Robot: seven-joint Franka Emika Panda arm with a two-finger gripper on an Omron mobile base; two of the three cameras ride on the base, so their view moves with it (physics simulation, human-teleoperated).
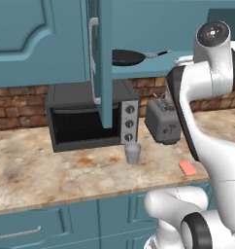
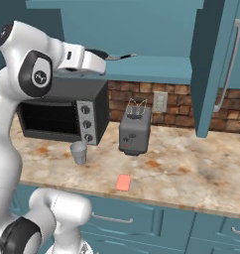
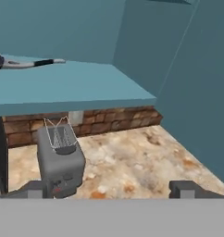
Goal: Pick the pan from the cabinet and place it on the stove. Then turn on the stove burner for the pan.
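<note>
While the cabinet doors stand open, the scene is laid out as follows.

Gripper [image 3: 111,189]: the two dark fingertips are seen set wide apart at the bottom of the hand view, with nothing held between them.

Pan [image 1: 127,57]: it is seen lying flat on the cabinet's bottom shelf, up and to the left of the hand in the hand view; its grey handle [image 3: 33,63] is pointed toward the hand's side of the shelf. No contact with the fingers is shown.

Cabinet [image 3: 72,85]: the teal shelf is found ahead of and slightly above the hand; one open door [image 1: 101,63] is seen edge-on in the left base view, another [image 2: 218,64] well off to the hand's right.

Toaster [image 3: 60,159]: a grey two-slot toaster is placed on the counter below the hand, just left of the fingertips' midline.

Toaster oven [image 1: 90,116]: a black one is set against the brick wall, below the shelf and left of the hand.

Cup [image 1: 132,152]: a small grey cup is stood upright in front of the toaster oven.

Sponge [image 2: 123,182]: a flat pink pad is laid near the counter's front edge.

Counter [image 2: 191,173]: mottled beige stone is spread beneath the hand.
</note>
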